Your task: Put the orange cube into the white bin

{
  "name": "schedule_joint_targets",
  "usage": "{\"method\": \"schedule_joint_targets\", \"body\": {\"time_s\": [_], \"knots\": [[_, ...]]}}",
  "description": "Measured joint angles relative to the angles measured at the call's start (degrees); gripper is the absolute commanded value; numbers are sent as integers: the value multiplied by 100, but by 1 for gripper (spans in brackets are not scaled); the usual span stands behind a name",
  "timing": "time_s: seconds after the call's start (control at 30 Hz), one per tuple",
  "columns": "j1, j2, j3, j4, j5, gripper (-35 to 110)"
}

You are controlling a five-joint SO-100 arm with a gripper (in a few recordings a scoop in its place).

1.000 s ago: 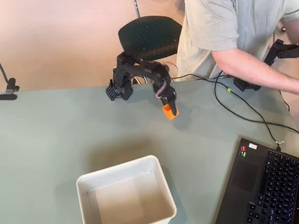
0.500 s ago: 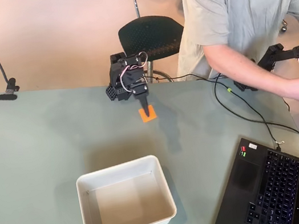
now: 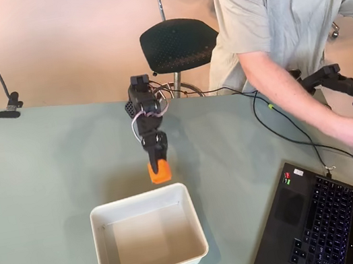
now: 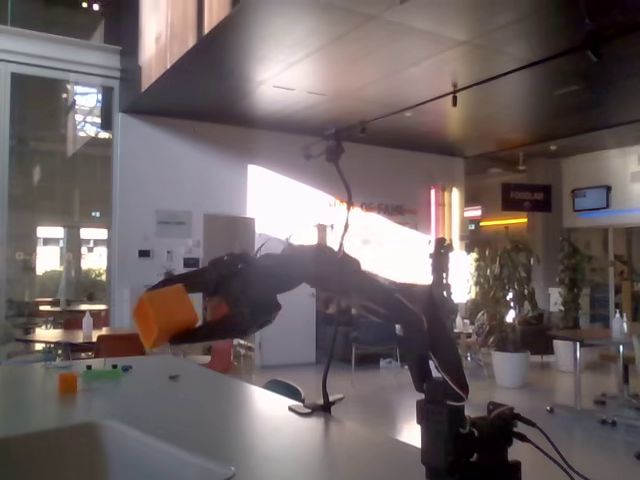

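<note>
Above the pale green table (image 3: 35, 184), the shallow rectangular white plastic bin (image 3: 148, 235) lies low left of centre overhead. Just beyond its far rim, the black tool (image 3: 158, 165) is clamped on the small bright orange plastic cube (image 3: 159, 172), held aloft. Carrying appears underway; next, it should reach over the bin's hollow and release.

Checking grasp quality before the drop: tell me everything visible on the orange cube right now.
The orange cube is small, bright orange, plastic-looking with flat faces. It is held off the table, clamped between the dark fingers of the gripper. In the fixed view it sits tilted, one corner pointing down, with two faces lit. From overhead it hangs just short of the white bin's far rim, not yet over the inside. Nothing but the fingers touches it.
</note>
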Motion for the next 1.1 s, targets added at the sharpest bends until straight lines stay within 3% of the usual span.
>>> {"method": "schedule_joint_targets", "body": {"time_s": [0.2,0.63,1.1], "knots": [[-70,-281,0,-729,923,28],[-193,-290,0,-905,2162,28],[-176,-290,0,-905,2320,28]]}}
